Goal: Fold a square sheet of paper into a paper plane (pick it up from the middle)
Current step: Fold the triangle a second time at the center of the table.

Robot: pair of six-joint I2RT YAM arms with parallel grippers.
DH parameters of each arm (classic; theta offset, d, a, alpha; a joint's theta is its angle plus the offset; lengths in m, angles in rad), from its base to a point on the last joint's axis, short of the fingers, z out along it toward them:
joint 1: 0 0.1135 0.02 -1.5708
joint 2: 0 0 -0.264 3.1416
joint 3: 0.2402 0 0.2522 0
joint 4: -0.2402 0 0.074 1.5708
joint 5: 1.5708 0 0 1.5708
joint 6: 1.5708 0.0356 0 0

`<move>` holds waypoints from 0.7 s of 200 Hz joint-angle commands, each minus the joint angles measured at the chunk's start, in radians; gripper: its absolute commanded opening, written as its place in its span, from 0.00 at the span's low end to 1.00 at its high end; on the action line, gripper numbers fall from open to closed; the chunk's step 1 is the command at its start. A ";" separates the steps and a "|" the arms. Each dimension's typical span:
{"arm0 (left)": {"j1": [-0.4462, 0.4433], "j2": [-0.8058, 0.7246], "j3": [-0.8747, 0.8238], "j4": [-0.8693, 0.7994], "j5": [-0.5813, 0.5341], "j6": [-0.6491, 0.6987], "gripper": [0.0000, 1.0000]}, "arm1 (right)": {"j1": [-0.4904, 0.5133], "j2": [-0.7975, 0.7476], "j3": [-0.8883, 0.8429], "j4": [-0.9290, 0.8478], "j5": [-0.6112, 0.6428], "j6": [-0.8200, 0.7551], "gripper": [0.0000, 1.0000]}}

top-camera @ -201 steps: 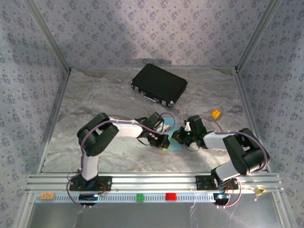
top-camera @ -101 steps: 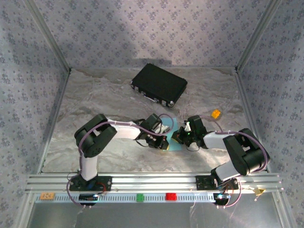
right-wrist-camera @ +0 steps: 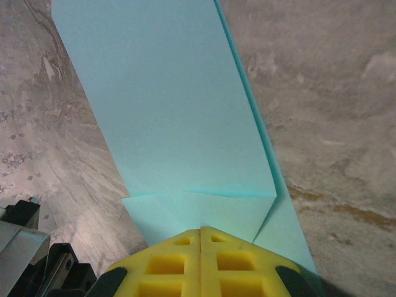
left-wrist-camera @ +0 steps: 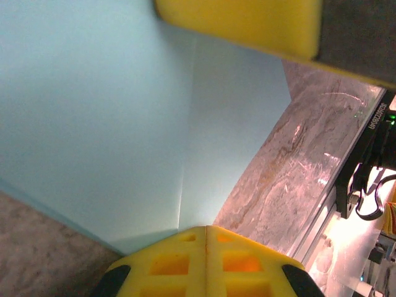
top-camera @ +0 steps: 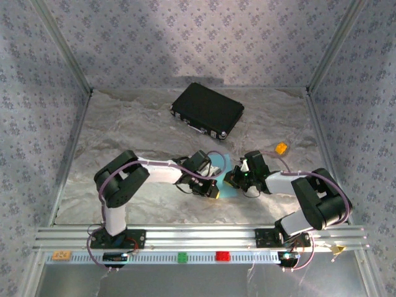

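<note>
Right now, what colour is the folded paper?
The paper is light blue, clearest in the right wrist view.

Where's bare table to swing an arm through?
Free: the table between left wall and black case; also the back right corner beyond the orange block. Crowded: the centre, where left tool and right tool sit on the blue paper.

Paper sheet [top-camera: 225, 168] on table [top-camera: 124, 136] between left hand [top-camera: 213, 192] and right hand [top-camera: 231, 180], case [top-camera: 207, 110] behind
</note>
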 commanded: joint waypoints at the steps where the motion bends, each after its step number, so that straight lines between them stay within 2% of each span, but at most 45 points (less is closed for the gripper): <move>1: -0.014 -0.050 -0.009 -0.064 0.014 0.000 0.00 | -0.003 0.004 -0.026 -0.098 0.066 -0.008 0.02; 39: -0.014 -0.092 0.012 -0.042 0.002 0.002 0.00 | -0.004 0.006 -0.022 -0.100 0.065 -0.008 0.02; 93: -0.006 0.013 0.091 -0.043 -0.010 0.007 0.00 | -0.001 0.004 -0.024 -0.101 0.067 -0.007 0.03; 140: 0.001 0.046 0.055 -0.075 -0.012 0.010 0.00 | 0.000 0.001 -0.029 -0.103 0.070 -0.007 0.02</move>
